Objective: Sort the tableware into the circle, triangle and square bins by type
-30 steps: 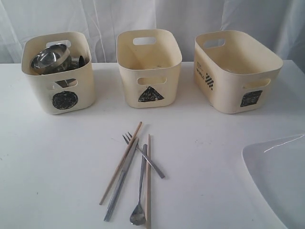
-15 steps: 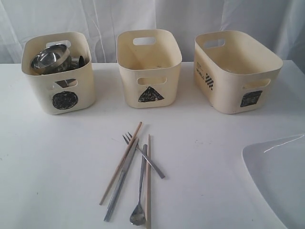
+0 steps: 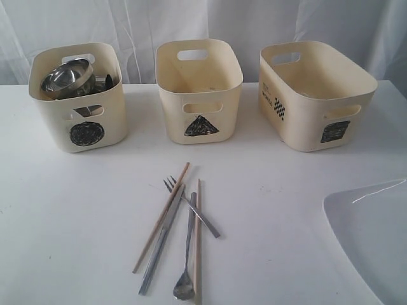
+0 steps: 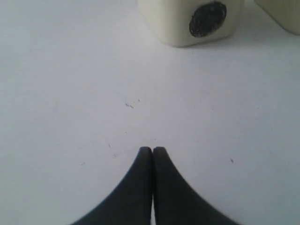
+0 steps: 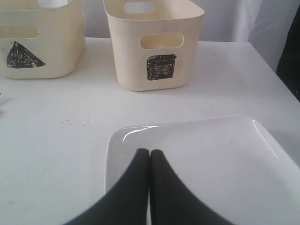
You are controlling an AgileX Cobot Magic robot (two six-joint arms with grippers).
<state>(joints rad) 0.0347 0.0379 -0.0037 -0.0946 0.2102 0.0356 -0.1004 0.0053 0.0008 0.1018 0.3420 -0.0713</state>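
Observation:
Three cream tubs stand in a row: the circle bin [image 3: 77, 96] at left, the triangle bin [image 3: 199, 89] in the middle, the square bin [image 3: 315, 94] at right. A steel bowl [image 3: 66, 77] and other steel pieces fill the circle bin. On the table in front lie two wooden chopsticks [image 3: 161, 217], a steel knife [image 3: 161, 239], a fork [image 3: 192, 208] and a spoon [image 3: 186, 259]. The large white square plate [image 3: 372, 235] sits at the front right. My left gripper [image 4: 153, 150] is shut over bare table near the circle bin [image 4: 192, 21]. My right gripper [image 5: 149, 152] is shut, empty, above the plate [image 5: 211, 159].
A white curtain hangs behind the white table [image 3: 63, 216]. The triangle bin [image 5: 35, 40] and square bin [image 5: 152, 44] stand beyond the plate in the right wrist view. Neither arm shows in the exterior view.

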